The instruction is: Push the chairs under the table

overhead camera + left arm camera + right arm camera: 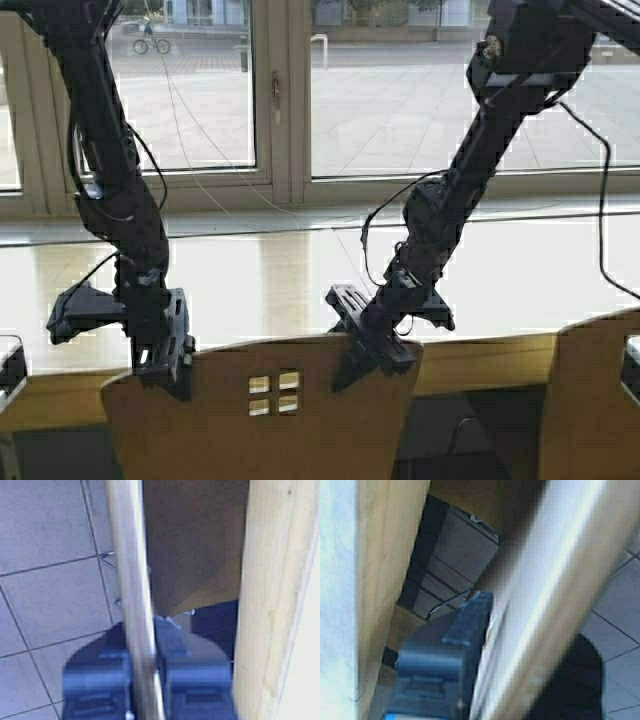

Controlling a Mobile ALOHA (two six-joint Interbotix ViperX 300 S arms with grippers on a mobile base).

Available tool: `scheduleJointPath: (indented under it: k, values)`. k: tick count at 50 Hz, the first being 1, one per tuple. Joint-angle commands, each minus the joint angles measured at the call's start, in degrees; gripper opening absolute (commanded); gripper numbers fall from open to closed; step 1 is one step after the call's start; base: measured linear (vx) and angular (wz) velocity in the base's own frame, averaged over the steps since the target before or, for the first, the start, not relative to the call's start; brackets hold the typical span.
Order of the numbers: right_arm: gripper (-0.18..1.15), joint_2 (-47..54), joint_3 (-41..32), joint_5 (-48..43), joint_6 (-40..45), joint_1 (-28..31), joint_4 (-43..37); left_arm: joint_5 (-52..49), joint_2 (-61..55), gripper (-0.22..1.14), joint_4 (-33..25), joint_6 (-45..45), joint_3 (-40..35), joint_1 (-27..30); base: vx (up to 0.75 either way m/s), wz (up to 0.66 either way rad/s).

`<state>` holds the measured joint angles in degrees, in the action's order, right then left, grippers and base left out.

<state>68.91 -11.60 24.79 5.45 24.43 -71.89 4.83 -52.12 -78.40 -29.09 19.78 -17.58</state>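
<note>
Both grippers hold the top edge of the chair [250, 420] in front of the table [300, 290].

The left gripper [165, 375] is clamped on the top rim of the backrest near its left corner, the right gripper [370, 365] on the same rim near its right corner. The chair stands just beside the table's wooden front edge. It looks light and stiff; its thin metal legs should slide on the tiles, so pushing evenly from both corners seems best.

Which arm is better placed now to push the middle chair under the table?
Neither alone. The left gripper and right gripper both grip the top edge of the tan plywood chair with four square holes, facing the pale-wood counter table. Pushing together seems best.
</note>
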Motion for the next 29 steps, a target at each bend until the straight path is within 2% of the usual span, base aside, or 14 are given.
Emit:
scheduleJointPath:
  k: [1,4,8,14,17,20,22,29]
  values:
    - [0.11,1.14,-0.53,-1.23,-4.22,1.23,2.81,1.14,1.14,0.05,1.23,3.34,-0.88,0.00,0.02,0.01]
    - [0.21,0.79,-0.35,-1.67,-4.22,1.23,2.81,0.97,1.14,0.10,1.49,3.87,-0.97,0.00,0.01,0.01]
    - [0.45,0.35,-0.35,-1.58,-4.22,1.14,2.81,0.79,1.32,0.23,1.93,4.83,-1.05,0.00,0.00,0.00]
    - [0.87,-0.53,0.00,-0.88,-4.22,0.44,2.90,0.09,2.29,0.56,1.93,5.36,-0.70,-0.09,0.00,0.00]
    - [1.01,-1.41,0.97,-0.97,-4.22,0.18,2.90,-1.05,2.90,0.72,1.93,5.45,-0.53,-0.09,-0.01,-0.01]
    - [1.04,-2.72,2.81,-1.49,-4.22,0.18,2.90,-2.72,3.78,0.88,1.93,5.54,-0.26,-0.09,-0.01,0.00]
    - [1.04,-3.69,3.96,-2.20,-4.22,0.18,2.90,-3.43,4.66,0.93,1.93,5.54,0.00,-0.09,0.00,0.00]
    - [1.03,-7.91,8.09,-4.04,-4.22,0.18,2.81,-3.25,8.35,0.93,1.41,4.83,2.11,-0.88,0.00,0.00]
